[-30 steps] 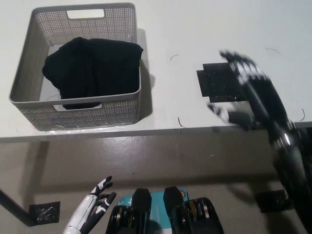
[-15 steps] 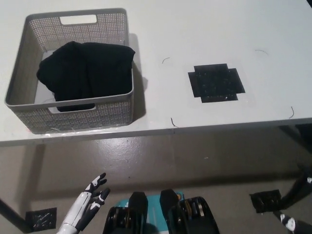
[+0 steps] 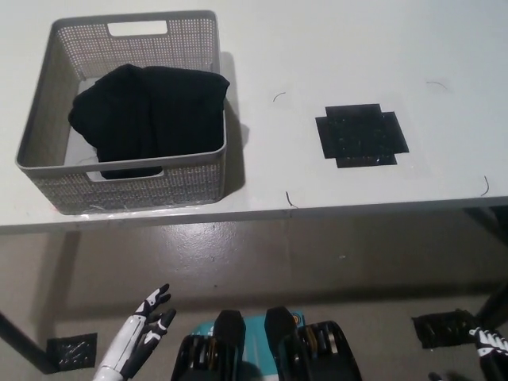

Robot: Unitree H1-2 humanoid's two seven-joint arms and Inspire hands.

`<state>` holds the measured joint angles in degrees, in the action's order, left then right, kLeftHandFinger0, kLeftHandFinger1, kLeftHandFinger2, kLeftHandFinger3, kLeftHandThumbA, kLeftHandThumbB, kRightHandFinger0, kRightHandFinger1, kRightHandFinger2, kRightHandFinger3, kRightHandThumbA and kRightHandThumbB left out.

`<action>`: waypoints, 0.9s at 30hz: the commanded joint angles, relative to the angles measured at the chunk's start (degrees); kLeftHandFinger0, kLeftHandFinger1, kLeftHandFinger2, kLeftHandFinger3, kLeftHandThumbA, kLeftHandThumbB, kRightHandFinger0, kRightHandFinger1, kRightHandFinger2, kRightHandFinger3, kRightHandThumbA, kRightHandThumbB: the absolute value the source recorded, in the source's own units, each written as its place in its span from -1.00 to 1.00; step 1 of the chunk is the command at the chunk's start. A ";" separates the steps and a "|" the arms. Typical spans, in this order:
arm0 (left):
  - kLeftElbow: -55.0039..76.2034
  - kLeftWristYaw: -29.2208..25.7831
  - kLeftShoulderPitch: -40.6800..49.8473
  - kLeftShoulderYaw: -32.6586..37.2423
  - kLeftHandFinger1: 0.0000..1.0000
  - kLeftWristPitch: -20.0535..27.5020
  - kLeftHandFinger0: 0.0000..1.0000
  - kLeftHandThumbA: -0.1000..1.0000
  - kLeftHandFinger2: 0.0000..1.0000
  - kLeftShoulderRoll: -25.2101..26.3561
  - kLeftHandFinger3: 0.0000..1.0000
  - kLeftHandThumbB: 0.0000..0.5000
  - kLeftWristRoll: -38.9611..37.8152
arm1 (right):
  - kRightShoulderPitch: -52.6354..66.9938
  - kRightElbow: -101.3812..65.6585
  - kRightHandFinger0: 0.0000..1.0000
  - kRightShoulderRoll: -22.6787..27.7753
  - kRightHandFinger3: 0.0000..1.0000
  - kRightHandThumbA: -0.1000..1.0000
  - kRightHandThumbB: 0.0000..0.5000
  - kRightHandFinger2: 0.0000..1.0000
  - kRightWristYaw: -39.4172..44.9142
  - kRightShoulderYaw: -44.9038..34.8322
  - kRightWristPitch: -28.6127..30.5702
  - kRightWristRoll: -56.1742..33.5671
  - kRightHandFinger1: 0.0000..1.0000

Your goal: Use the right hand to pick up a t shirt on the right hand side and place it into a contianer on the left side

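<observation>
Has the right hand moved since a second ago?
Yes. It was over the black cross mark on the table; now the right hand sits low at the bottom right, below the table edge.

A black cross-shaped mat (image 3: pixel 362 136) lies flat on the right half of a white surface (image 3: pixel 333 55), above a grey-brown floor (image 3: pixel 262 262) bearing a dark square patch (image 3: pixel 71 349).

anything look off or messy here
Nothing stands out. The black t-shirt lies bunched inside the grey basket, nothing spilled on the white table. Both robot hands hang below the table edge: the left open, the right barely in view.
</observation>
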<state>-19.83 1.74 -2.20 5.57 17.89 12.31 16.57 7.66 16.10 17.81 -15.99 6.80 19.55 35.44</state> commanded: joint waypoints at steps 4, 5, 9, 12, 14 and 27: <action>2.35 0.03 -0.84 -0.52 0.63 0.78 0.43 1.00 0.95 1.65 1.00 0.45 -0.71 | -1.10 0.83 1.00 -0.25 1.00 0.69 0.02 1.00 -4.10 1.34 2.64 2.90 1.00; 2.65 0.15 -0.76 -0.46 0.63 0.50 0.44 1.00 0.95 1.54 1.00 0.47 -0.87 | -1.20 1.45 1.00 -0.13 1.00 0.66 0.01 1.00 -4.68 1.46 3.29 2.97 1.00; 2.34 -0.13 -0.63 -0.30 0.63 1.13 0.43 1.00 0.92 1.68 1.00 0.50 -0.76 | -1.01 1.86 1.00 -0.23 1.00 0.56 0.02 1.00 -5.03 1.87 4.02 2.73 1.00; 2.77 -0.04 -0.54 -0.22 0.62 0.80 0.42 1.00 0.92 1.70 1.00 0.46 -0.66 | -1.05 2.01 1.00 -0.25 1.00 0.62 0.04 1.00 -5.23 2.07 4.13 2.85 1.00; 2.62 -0.18 -0.56 -0.28 0.60 0.89 0.39 1.00 0.91 1.71 1.00 0.49 -0.70 | -1.28 2.10 1.00 -0.26 1.00 0.68 0.04 1.00 -4.81 2.38 3.57 3.15 1.00; 2.49 -0.01 -0.97 -0.25 0.63 0.46 0.45 1.00 0.94 1.98 1.00 0.49 -0.61 | -1.57 2.27 1.00 -0.26 1.00 0.67 0.05 1.00 -3.35 2.66 2.69 2.10 1.00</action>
<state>-19.12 1.78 -2.34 5.75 17.69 13.19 16.41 6.73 18.60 17.30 -18.33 9.41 21.11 37.90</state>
